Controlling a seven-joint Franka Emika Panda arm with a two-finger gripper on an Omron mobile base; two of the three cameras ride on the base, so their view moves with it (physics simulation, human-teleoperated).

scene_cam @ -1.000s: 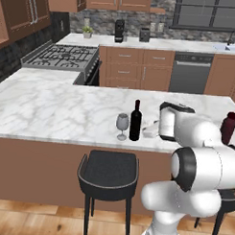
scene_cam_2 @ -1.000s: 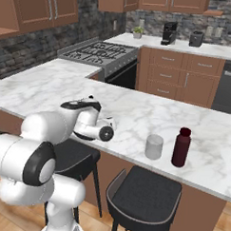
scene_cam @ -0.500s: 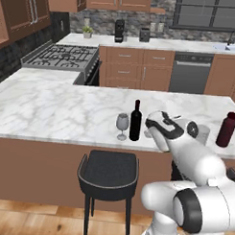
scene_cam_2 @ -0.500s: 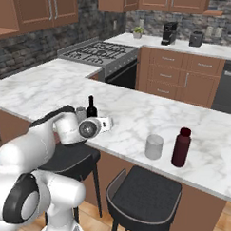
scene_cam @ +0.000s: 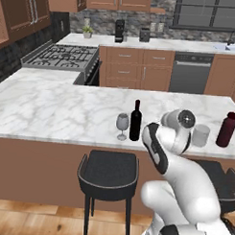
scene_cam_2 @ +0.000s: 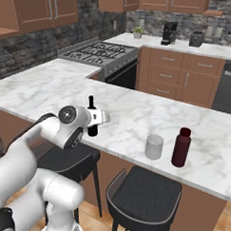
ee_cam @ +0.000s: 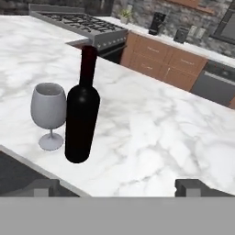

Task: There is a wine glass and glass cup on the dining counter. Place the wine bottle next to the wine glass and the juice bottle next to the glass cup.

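- Furthest left on the dining counter (scene_cam: 52, 112) stands the wine glass (scene_cam: 122, 125), upright on its foot, near the front edge above a black stool (scene_cam: 109, 173); in the hand view it sits just left of the black bottle, close beside it but with a sliver of marble between foot and base
- Next comes the wine bottle (scene_cam: 135, 121), upright, long axis vertical, dark red top uppermost; it already stands just beside the wine glass, so I judge that half of the task settled as things lie
- The gripper (ee_cam: 117, 187) hangs just off the counter's front edge, looking in over the marble; its two dark finger tips (ee_cam: 42, 187) stand wide apart with nothing between them; the wine bottle lies ahead and to the left of the jaws, near but untouched
- Right of the arm's wrist stands the glass cup (scene_cam_2: 154, 147), upright and near the front edge
- Furthest right is the juice bottle (scene_cam_2: 181, 147), upright, axis vertical, just beside the glass cup and apart from it; that pairing too looks in place
- Judgement: both bottles sit by their glasses; if any move remains it turns on the rightward pair, which lies well to the right of the open jaws, whereas the wine pair lies left of them
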